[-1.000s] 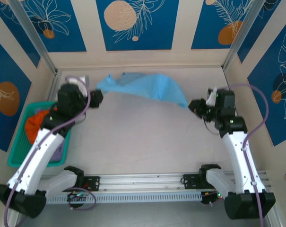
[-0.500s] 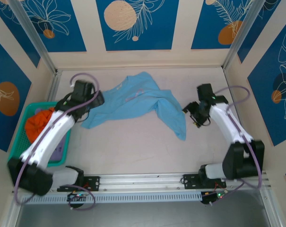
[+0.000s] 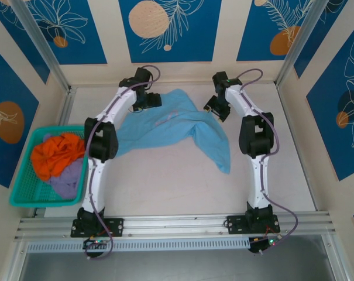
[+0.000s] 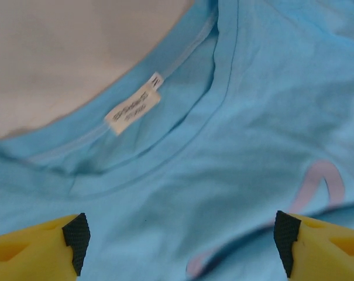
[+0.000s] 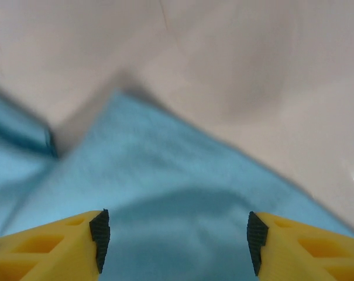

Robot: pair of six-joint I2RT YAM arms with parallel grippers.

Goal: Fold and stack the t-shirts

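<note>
The left gripper (image 4: 181, 246) gapes wide and empty just over the sky-blue t-shirt (image 3: 177, 126), whose collar label (image 4: 133, 110) lies beyond. The right gripper (image 5: 177, 240), also open and empty, hovers over the shirt's edge. The shirt lies rumpled on the far desk (image 3: 165, 181), past the teal basket (image 3: 24, 193).

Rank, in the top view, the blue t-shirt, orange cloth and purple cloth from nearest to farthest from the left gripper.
1. Blue t-shirt: directly under the left gripper.
2. Orange cloth: in the basket at left.
3. Purple cloth: same basket, beyond the orange one.
</note>
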